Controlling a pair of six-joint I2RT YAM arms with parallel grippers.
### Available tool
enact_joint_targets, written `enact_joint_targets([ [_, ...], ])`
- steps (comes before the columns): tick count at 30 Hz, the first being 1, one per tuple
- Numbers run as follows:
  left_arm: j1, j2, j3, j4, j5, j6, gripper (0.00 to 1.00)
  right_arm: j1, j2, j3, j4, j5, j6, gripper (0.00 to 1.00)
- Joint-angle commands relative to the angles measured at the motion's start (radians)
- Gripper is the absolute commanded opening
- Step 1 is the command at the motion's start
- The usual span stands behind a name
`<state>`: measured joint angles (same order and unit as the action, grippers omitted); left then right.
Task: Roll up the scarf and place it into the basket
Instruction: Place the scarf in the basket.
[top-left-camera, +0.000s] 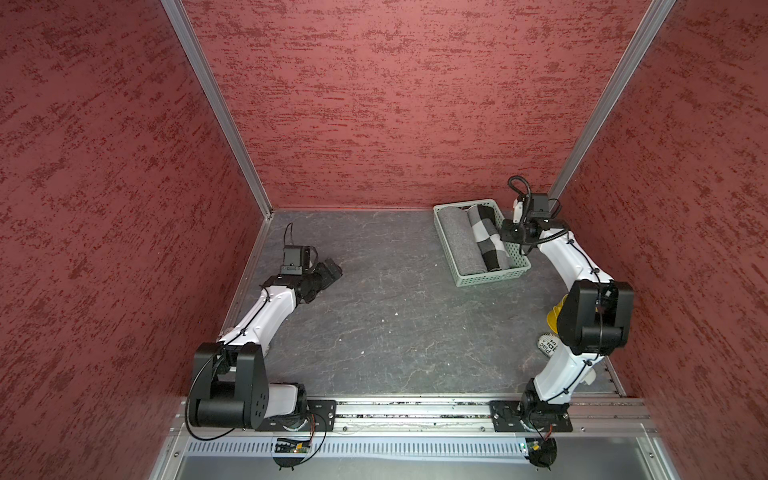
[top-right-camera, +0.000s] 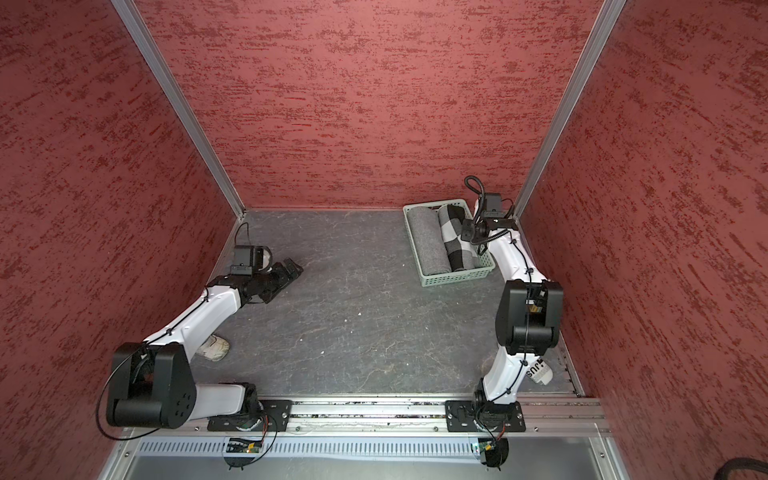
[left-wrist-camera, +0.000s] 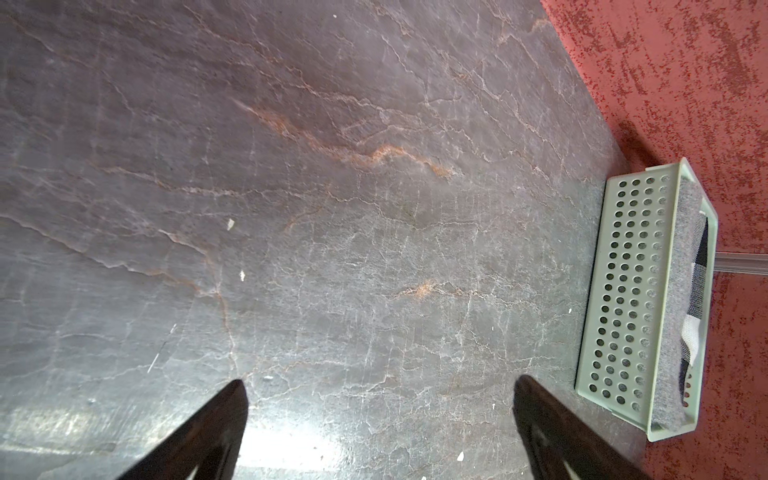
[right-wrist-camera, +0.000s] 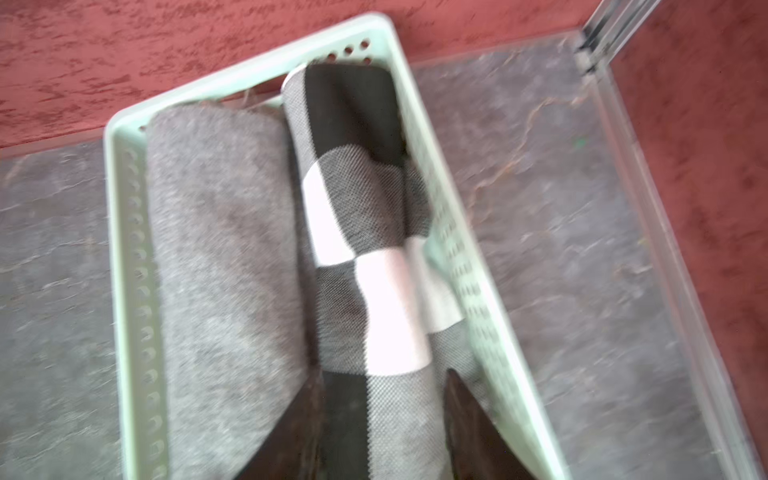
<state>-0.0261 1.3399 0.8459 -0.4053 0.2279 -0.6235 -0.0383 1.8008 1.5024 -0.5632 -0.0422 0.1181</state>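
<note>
In a top view my right end effector (top-left-camera: 514, 237) covers part of the basket (top-left-camera: 486, 279) side wall. The rolled checked scarf (top-left-camera: 487, 237) lies inside, beside a grey roll (top-left-camera: 459, 243). Left wrist: my left end effector (left-wrist-camera: 380, 380) is spread wide, only its tips in frame. Right wrist, blurred: my fingers (right-wrist-camera: 299, 424) flank the scarf, and I cannot tell whether they grip it.

One desk (top-left-camera: 395, 332), dark and veined. One pale mint basket (top-left-camera: 490, 279), far right. Two rolled scarves inside it: one grey scarf (top-left-camera: 459, 245), one checked scarf (top-left-camera: 489, 239) in black and white. Two arms, left arm (top-left-camera: 266, 307) and right arm (top-left-camera: 569, 262), with two claws: left claw (left-wrist-camera: 380, 380), right claw (right-wrist-camera: 384, 374). One yellow cup (top-left-camera: 554, 316) (mostly hidden behind the right arm). One white printed object (top-left-camera: 545, 348), near right. One crumpled white item (top-right-camera: 214, 348), near left, in a top view.
</note>
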Motion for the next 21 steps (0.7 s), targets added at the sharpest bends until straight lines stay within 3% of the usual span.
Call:
enact_joint_targets([
  [1,0.009,-0.027,0.033,-0.017,-0.015,0.011,0.99,0.020,0.029,-0.082,0.048,-0.014,0.069,0.34],
  [6,0.014,-0.038,0.031,-0.034,-0.022,0.021,1.00,0.018,0.124,-0.104,0.048,0.004,0.070,0.21],
  [12,0.025,-0.063,0.010,-0.037,-0.027,0.021,0.99,-0.023,0.232,-0.047,0.038,0.226,0.105,0.16],
  [15,0.033,-0.069,0.004,-0.044,-0.031,0.027,1.00,-0.037,0.264,-0.021,0.053,0.280,0.097,0.17],
  [19,0.054,-0.084,0.003,-0.053,-0.032,0.035,0.99,-0.039,0.325,0.041,0.003,0.363,0.079,0.26],
  [21,0.071,-0.100,0.004,-0.059,-0.030,0.046,1.00,-0.038,0.298,0.027,0.008,0.335,0.072,0.32],
])
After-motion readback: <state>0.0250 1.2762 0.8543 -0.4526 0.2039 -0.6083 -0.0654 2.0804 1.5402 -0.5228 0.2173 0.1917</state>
